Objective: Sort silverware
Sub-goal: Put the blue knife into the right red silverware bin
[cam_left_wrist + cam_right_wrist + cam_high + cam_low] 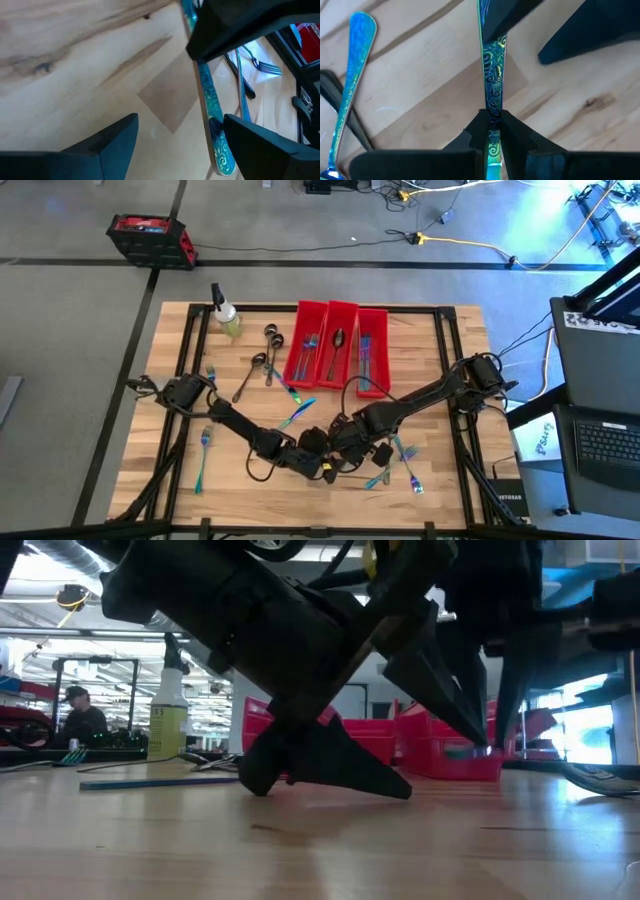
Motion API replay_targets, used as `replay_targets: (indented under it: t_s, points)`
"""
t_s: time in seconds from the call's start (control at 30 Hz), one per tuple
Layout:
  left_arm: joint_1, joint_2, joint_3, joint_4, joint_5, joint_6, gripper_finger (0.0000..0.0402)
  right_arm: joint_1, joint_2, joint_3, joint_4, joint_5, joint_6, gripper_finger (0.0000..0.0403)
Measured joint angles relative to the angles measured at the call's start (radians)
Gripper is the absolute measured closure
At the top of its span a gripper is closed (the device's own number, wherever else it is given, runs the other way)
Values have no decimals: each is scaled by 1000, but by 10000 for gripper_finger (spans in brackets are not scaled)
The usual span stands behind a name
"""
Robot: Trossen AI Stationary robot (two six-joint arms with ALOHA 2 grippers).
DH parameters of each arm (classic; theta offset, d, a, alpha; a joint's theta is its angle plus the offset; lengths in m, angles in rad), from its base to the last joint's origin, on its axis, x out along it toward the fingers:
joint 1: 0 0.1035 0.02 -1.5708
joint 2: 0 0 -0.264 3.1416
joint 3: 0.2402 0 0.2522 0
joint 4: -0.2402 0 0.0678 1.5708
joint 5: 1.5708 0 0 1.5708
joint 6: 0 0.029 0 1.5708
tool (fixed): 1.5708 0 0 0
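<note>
Right wrist view: right gripper (492,131) pinches an embossed iridescent teal handle (493,65); left gripper (180,137) gapes.

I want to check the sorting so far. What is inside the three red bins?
In the high view, the left red bin holds bluish silverware, the middle bin a dark spoon, and the right bin more bluish pieces. Exact types and counts cannot be told.

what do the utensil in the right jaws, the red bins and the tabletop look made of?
Utensil handle: likely metal with an iridescent teal-gold coating, shown by its sheen and embossed scrollwork. Right gripper pinches it.
Red bins: probably plastic, with uniform glossy red and thin walls.
Table: light wood, butcher-block style, with visible grain and joined strips.
</note>
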Motion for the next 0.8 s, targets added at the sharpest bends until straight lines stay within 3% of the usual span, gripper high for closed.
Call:
replay_targets:
  t_s: [0.8]
  points:
    - [5,3,-3,43,-13,21,123,1,-1,48,-32,10,-43,384]
